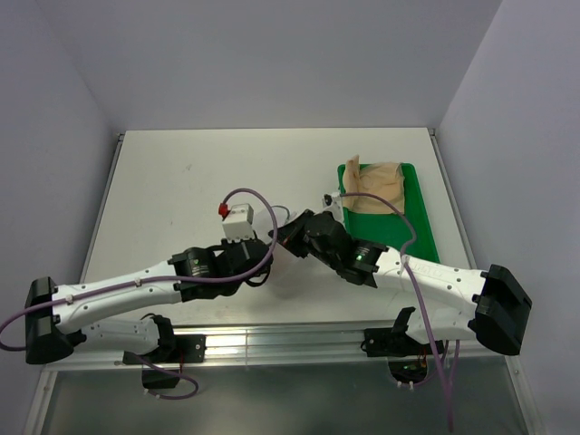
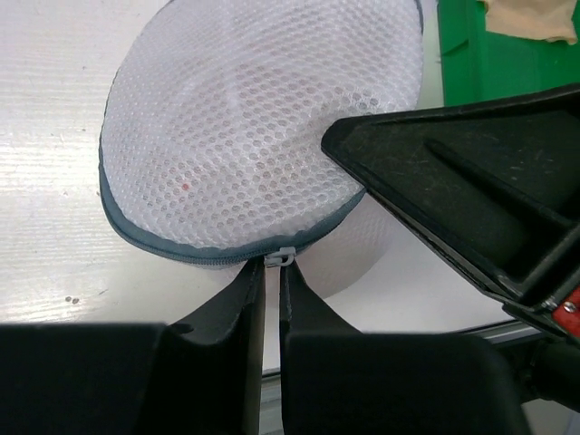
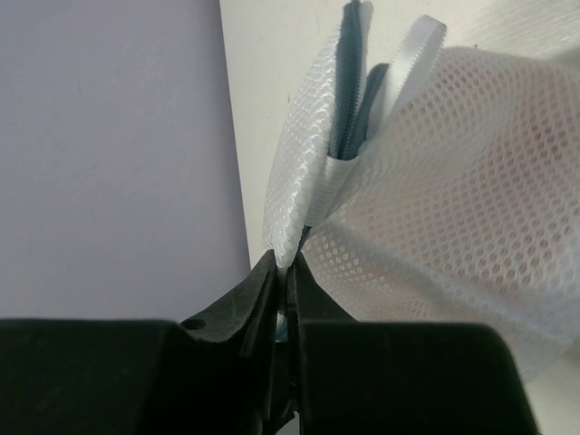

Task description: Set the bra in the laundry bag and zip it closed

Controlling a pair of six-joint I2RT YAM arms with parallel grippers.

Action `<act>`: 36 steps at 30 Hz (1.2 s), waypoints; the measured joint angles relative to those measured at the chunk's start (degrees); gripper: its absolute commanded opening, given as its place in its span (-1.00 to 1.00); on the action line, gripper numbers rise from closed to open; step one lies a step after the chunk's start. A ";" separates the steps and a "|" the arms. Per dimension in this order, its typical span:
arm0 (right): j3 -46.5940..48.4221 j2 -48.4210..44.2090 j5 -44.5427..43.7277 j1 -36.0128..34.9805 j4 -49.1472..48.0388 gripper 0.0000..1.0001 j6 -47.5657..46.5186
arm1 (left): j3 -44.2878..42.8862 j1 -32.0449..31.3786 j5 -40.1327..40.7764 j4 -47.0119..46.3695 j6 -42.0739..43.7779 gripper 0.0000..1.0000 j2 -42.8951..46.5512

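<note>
- Laundry bag (image 2: 263, 109): white mesh dome with a grey zip rim, on the table (image 2: 54, 227) between both grippers.
- Bra: we cannot tell for certain; we see a faint pink tint through the mesh.
- Left gripper (image 2: 274, 272): pinching the zip pull (image 2: 282, 257).
- Right gripper (image 3: 285, 272): pinching the bag's mesh edge.
- Green tray (image 1: 419, 217): carries a tan garment (image 1: 376, 186).

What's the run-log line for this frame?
phase: zipping | left gripper: shut on zip pull | right gripper: pinching laundry bag mesh edge | zip: closed left of pull
</note>
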State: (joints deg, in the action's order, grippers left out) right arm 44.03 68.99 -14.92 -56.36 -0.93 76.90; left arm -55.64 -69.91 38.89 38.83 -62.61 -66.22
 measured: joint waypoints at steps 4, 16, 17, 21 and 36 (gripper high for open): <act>0.00 0.00 2.62 1.36 -0.92 -1.00 -0.55 | 0.04 1.49 -1.03 1.33 -0.68 -1.00 3.50; 4.96 6.60 18.62 11.93 -4.22 -1.00 -6.47 | 6.25 13.51 -6.71 2.21 -0.68 -1.00 16.22; 5.38 7.82 20.57 13.55 -4.31 -1.00 -7.37 | 6.56 14.91 -6.82 2.80 -0.24 -0.99 16.92; 7.54 12.24 25.77 19.41 -3.80 -0.97 -10.23 | 6.97 20.76 -7.50 4.98 1.92 -1.00 19.80; 18.60 18.75 31.52 20.09 2.23 -0.53 -16.79 | 9.09 23.76 -18.86 -8.94 9.46 -0.40 13.20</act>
State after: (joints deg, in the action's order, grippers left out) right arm 62.63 87.74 16.60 -36.27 1.30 60.12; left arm -46.54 -46.15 20.03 29.89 -53.15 -53.01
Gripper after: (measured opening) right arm 0.235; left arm 0.202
